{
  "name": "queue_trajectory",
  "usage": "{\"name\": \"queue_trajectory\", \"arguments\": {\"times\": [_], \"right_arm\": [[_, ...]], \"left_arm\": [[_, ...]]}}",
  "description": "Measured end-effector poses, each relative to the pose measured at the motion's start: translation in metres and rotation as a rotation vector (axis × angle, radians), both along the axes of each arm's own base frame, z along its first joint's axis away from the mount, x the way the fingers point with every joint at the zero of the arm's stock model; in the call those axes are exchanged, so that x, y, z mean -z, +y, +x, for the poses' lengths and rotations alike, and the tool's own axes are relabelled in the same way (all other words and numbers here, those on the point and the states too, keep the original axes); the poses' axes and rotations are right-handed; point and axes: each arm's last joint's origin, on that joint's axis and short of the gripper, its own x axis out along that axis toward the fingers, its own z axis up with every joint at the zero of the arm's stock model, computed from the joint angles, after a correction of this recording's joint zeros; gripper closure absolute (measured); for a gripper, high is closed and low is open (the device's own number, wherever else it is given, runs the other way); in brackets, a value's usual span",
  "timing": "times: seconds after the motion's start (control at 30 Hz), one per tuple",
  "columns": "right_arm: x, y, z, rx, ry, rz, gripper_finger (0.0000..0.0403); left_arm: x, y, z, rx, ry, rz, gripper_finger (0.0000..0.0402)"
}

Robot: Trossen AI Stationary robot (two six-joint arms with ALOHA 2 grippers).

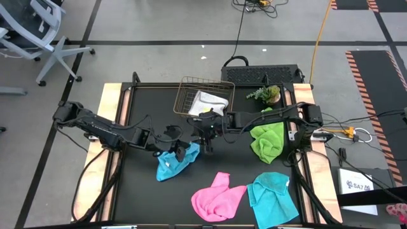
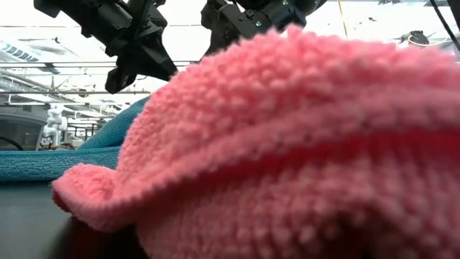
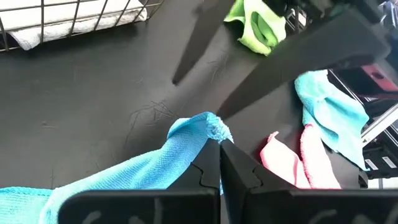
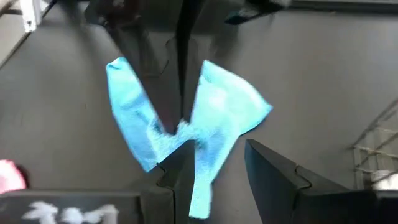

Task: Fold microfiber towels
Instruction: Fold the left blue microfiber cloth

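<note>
A cyan-blue towel (image 1: 170, 164) lies crumpled at the middle of the black table. My left gripper (image 1: 184, 151) is shut on a raised point of it (image 3: 214, 129). My right gripper (image 1: 207, 145) hovers just right of it. It is open, and a strip of the same towel (image 4: 200, 186) shows between its fingers; whether they touch it I cannot tell. Elsewhere lie a pink towel (image 1: 218, 196) at the near middle, a second cyan towel (image 1: 272, 196) beside it and a lime green towel (image 1: 267, 141) at the right. A white towel (image 1: 208, 103) rests in the wire basket (image 1: 188, 84). My left gripper pinches a bunched point of the cyan towel (image 3: 211, 127) between its two fingertips (image 3: 231, 155). The fingers slant down from the table's left. That point is held up, and the cloth falls away from it on both sides (image 4: 134, 118) toward the table.
The copper wire basket stands at the far middle, and a small green plant (image 1: 267, 95) is at the far right. The pink towel (image 2: 302, 144) fills the low view. Bare black tabletop (image 1: 137, 197) lies at the near left.
</note>
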Motion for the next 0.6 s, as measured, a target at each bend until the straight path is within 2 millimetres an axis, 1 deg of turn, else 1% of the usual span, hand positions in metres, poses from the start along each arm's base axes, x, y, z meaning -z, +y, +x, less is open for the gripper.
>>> {"name": "queue_trajectory", "arguments": {"times": [0.27, 0.47, 0.6], "right_arm": [[0.01, 0.001, -0.001, 0.021, -0.039, 0.049, 0.0273], [0.01, 0.003, -0.001, 0.011, -0.044, 0.053, 0.0273], [0.007, 0.011, 0.001, -0.012, -0.08, 0.082, 0.0273]], "left_arm": [[0.0, 0.0, 0.0, 0.0, 0.001, 0.001, 0.0401], [0.0, 0.0, 0.0, -0.003, 0.0, 0.004, 0.0401], [0.0, 0.002, 0.0, -0.009, 0.002, 0.007, 0.0401]]}}
